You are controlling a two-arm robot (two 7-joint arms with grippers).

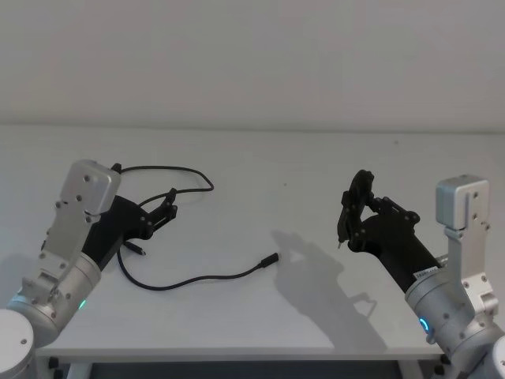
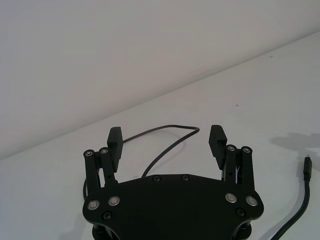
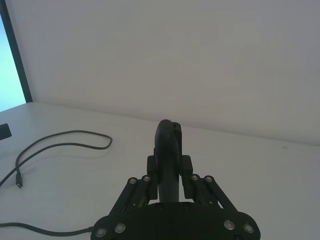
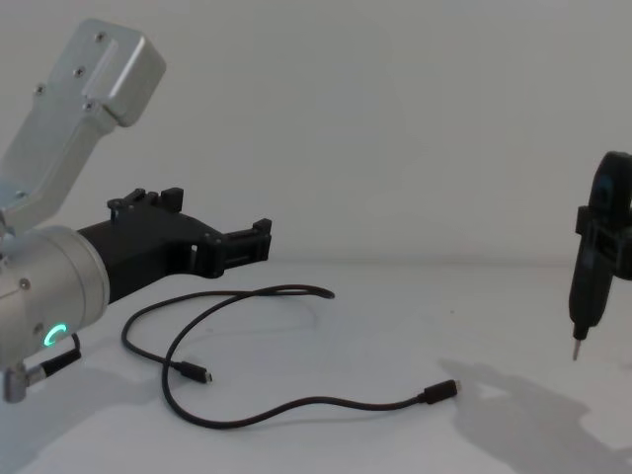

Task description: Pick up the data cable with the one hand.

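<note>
- White table (image 1: 260, 166) carries the work.
- Left gripper (image 1: 169, 205), black on a silver wrist with a green ring, hangs over the table's left part, its fingers spread wide and empty.
- Right gripper (image 1: 357, 207) is raised at the right, clamped on a slim pointed tool (image 4: 591, 267).
- Data cable (image 1: 197, 278) lies loosely looped on the table, partly beneath the left gripper.

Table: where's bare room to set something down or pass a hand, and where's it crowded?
Bare: the middle of the table, between the plug end of the data cable and the right gripper holding the black tool; also the far strip along the wall. Crowded: the left side, where the cable loops around the open left gripper.
</note>
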